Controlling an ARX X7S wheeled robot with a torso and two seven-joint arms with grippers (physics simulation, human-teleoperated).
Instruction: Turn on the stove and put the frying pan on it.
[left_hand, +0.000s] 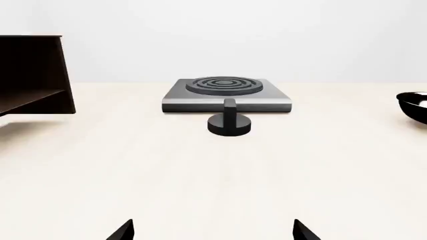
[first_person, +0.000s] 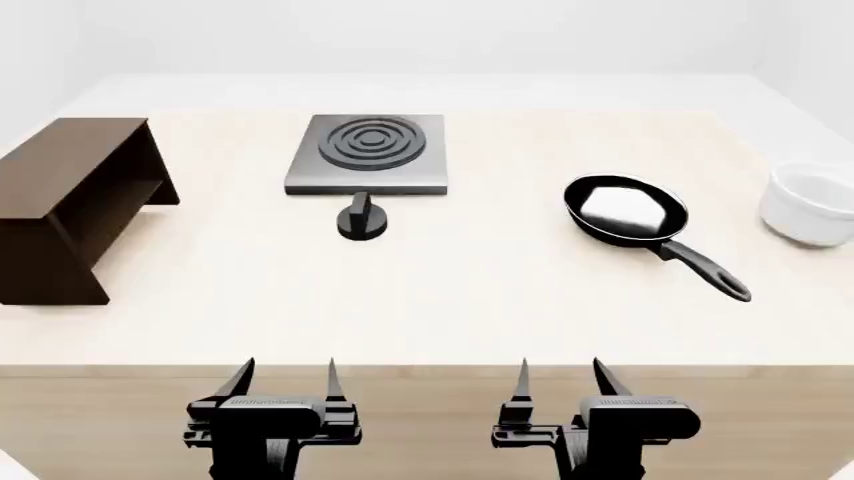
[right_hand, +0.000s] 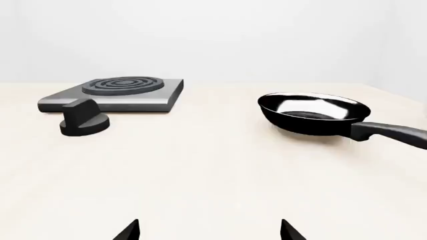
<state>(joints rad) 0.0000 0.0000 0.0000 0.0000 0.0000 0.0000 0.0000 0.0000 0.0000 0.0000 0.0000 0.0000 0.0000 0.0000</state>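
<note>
Two tools hang at the near edge of the worktop, both spread and empty: the left tool faces straight ahead toward the knob, which sits just in front of the stove. The right tool is nearer the frying pan (handle pointing toward the robot's right), well apart from the stove.

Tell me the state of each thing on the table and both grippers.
Flat grey metal stove: bare, nothing on its rings.
Round black knob: in front of the stove, untouched.
Black frying pan: empty, on the table, handle toward the robot's right.
White round bowl: upright.
Left gripper: open.
Right gripper: open.
</note>
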